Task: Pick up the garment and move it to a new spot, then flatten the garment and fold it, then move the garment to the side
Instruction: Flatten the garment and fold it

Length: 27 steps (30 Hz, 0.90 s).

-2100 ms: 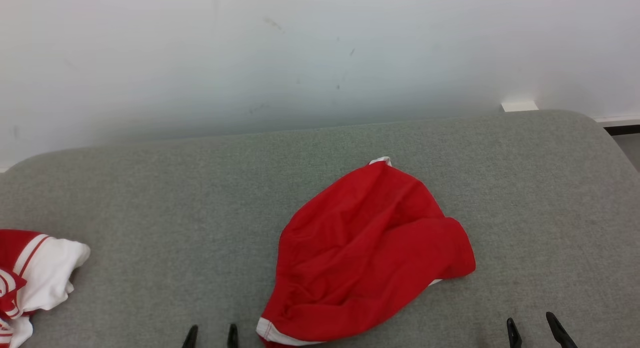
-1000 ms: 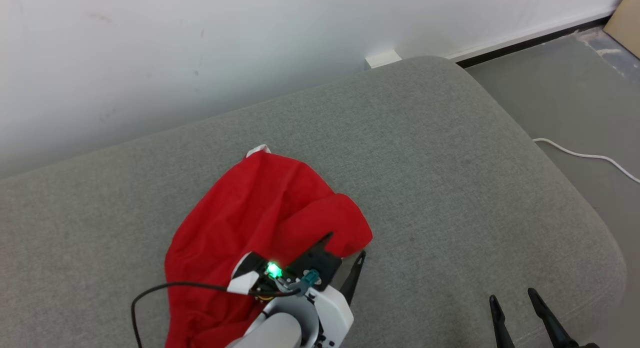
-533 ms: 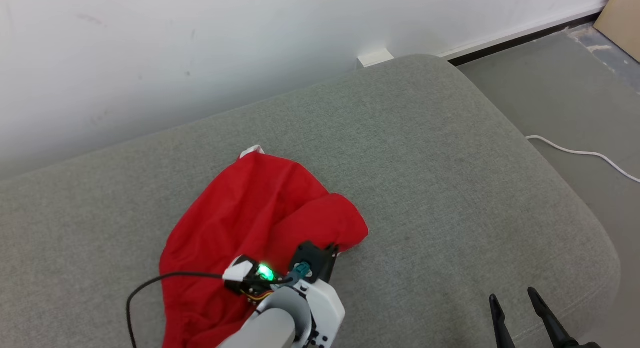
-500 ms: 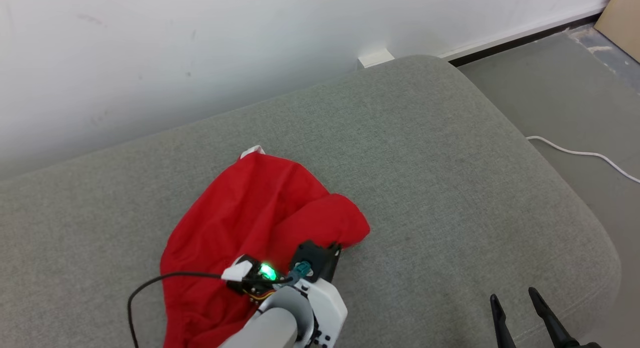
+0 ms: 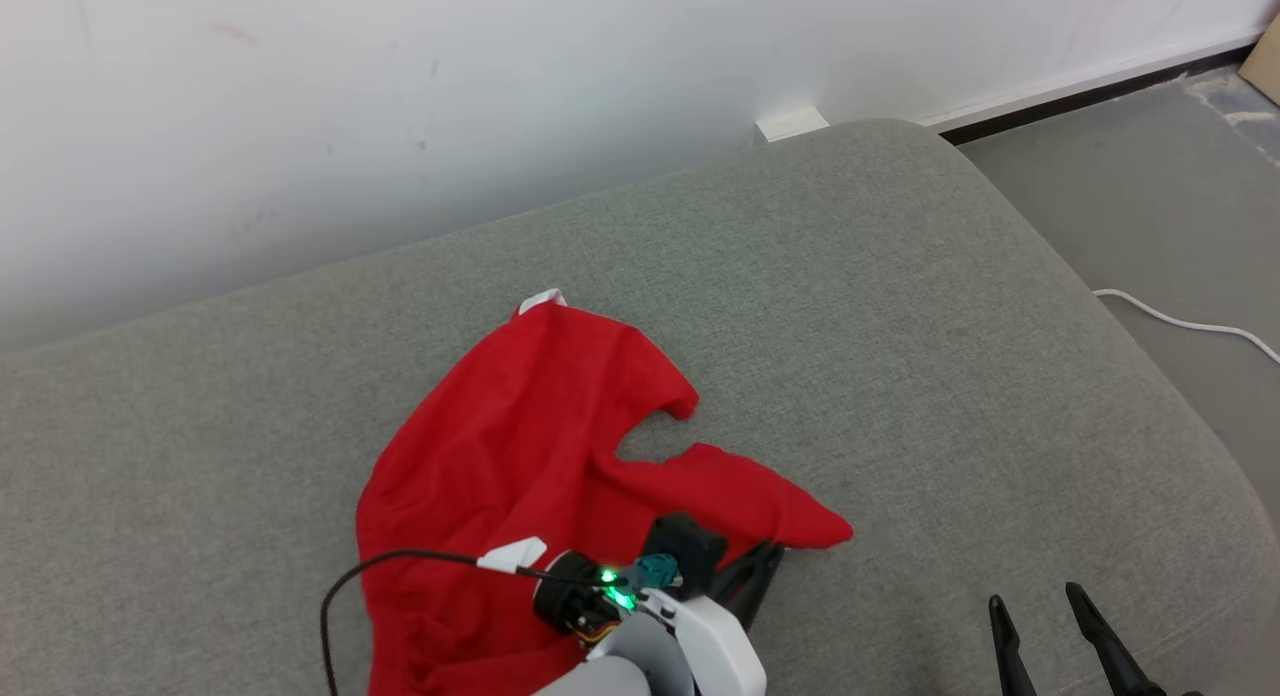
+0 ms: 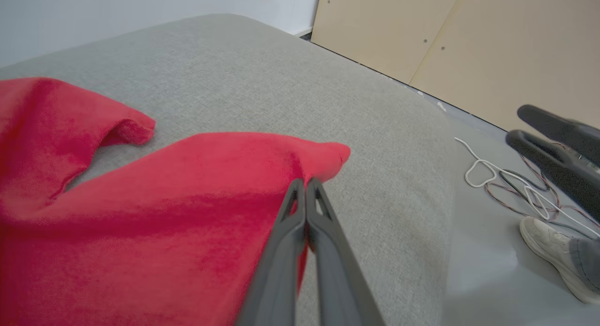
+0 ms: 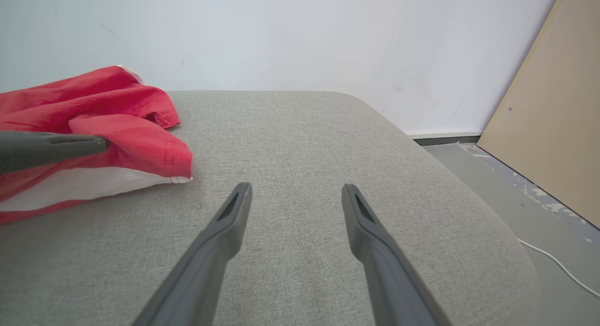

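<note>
The garment (image 5: 520,446) is red with white trim and lies crumpled on the grey cushion (image 5: 900,326). My left gripper (image 5: 765,556) is shut on its right-hand corner, which is drawn out into a point toward the lower right. The left wrist view shows the two fingers pressed together at the garment (image 6: 164,195), my left gripper (image 6: 305,181) pinching the red cloth near its tip. My right gripper (image 5: 1035,601) stands open at the lower right, over bare cushion, apart from the cloth. In the right wrist view my right gripper (image 7: 296,189) is empty, with the garment (image 7: 122,129) to its left.
The cushion's rounded right edge drops to a grey floor with a white cable (image 5: 1180,324). A white wall (image 5: 400,96) runs along the back. Beige boards (image 6: 459,49), loose cables (image 6: 497,176) and a person's shoe (image 6: 553,241) show in the left wrist view.
My left gripper has shut on the garment's right corner and pulled it toward the lower right, stretching out a flap. The head camera has shifted slightly. The right gripper has stayed open.
</note>
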{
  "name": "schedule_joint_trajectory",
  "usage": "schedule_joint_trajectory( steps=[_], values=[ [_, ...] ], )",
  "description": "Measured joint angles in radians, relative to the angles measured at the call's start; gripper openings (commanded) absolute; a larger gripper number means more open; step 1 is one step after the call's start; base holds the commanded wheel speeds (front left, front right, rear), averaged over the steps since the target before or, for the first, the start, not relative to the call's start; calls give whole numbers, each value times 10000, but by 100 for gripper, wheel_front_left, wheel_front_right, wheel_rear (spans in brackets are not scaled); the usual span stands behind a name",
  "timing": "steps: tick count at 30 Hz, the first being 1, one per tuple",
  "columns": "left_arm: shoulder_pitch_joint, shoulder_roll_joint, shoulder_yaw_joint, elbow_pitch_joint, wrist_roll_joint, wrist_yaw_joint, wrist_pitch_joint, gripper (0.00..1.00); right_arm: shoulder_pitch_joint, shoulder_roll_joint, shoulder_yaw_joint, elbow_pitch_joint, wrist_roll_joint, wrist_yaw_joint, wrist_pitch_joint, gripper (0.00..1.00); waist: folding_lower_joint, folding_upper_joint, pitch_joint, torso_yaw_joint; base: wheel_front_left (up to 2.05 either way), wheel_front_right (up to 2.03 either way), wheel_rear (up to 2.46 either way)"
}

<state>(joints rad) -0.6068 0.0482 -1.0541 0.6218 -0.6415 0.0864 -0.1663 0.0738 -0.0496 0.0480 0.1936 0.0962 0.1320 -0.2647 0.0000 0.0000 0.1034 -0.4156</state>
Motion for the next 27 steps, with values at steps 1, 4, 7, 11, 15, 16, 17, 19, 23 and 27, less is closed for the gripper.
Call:
schedule_joint_trajectory(
  steps=[1,4,7,11,15,16,17,19,23,27],
  values=[
    [44,0,-104,-61,-96,-84,125,0,-2,4,12,6,0,0,0,100,0,0,13,13,0,0,0],
    [50,-2,-303,-119,-316,-255,445,0,-32,2,75,13,0,0,0,100,0,0,23,7,0,0,0],
    [0,-4,-395,-63,-635,-297,731,0,-82,4,136,15,0,0,0,100,0,0,46,-38,0,0,0],
    [-387,-2,-441,629,-485,105,650,0,-115,0,228,52,-2,0,0,100,1,0,86,-179,0,0,0],
    [-849,-2,-322,1444,-359,435,291,0,-125,2,303,77,8,0,0,100,0,0,135,-362,0,0,0],
    [-918,0,-301,1616,-360,466,232,0,-126,4,320,79,12,0,0,100,0,0,150,-397,0,0,0],
    [-987,0,-305,1814,-360,466,221,0,-127,4,337,82,21,0,0,100,0,0,162,-434,0,0,0],
    [-1131,-2,-314,2138,-360,487,71,41,-128,4,362,92,38,0,0,100,0,0,202,-498,0,0,0],
    [-1383,-2,-414,2700,-360,541,-130,100,-160,2,372,102,105,0,0,100,0,0,302,-573,0,0,0],
    [-1645,-4,-418,3009,-362,836,-495,100,-208,2,359,100,111,0,0,100,0,0,361,-563,0,0,0]
  ],
)
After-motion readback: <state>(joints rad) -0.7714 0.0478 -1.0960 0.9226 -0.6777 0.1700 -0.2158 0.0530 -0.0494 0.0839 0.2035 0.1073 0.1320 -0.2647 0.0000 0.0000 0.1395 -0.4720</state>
